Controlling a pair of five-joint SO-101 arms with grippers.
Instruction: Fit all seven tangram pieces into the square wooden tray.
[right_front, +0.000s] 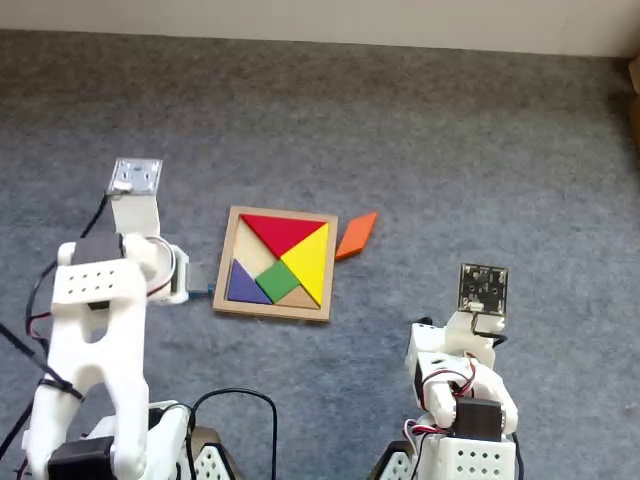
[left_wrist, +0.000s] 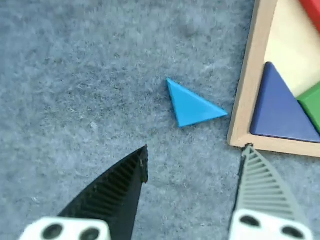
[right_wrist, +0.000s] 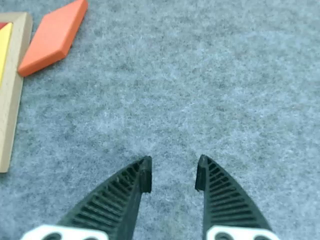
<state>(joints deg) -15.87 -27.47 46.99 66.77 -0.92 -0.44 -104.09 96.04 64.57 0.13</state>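
Wooden and square, the tangram tray (right_front: 270, 313) lies on grey carpet (right_front: 450, 150) between the two arms. It holds a red triangle (right_front: 283, 232), a yellow triangle (right_front: 312, 262), a dark blue triangle (right_front: 243, 285), a green square (right_front: 277, 281) and a tan piece (right_front: 300, 296). A light blue triangle (left_wrist: 192, 106) lies flat on the carpet just beside the tray's rim on the left arm's side, ahead of the left gripper (left_wrist: 196, 149), released and empty. An orange parallelogram (right_front: 356, 236) lies just beside the opposite rim; the right gripper (right_wrist: 173, 160) hangs over carpet apart from it, jaws parted, holding nothing
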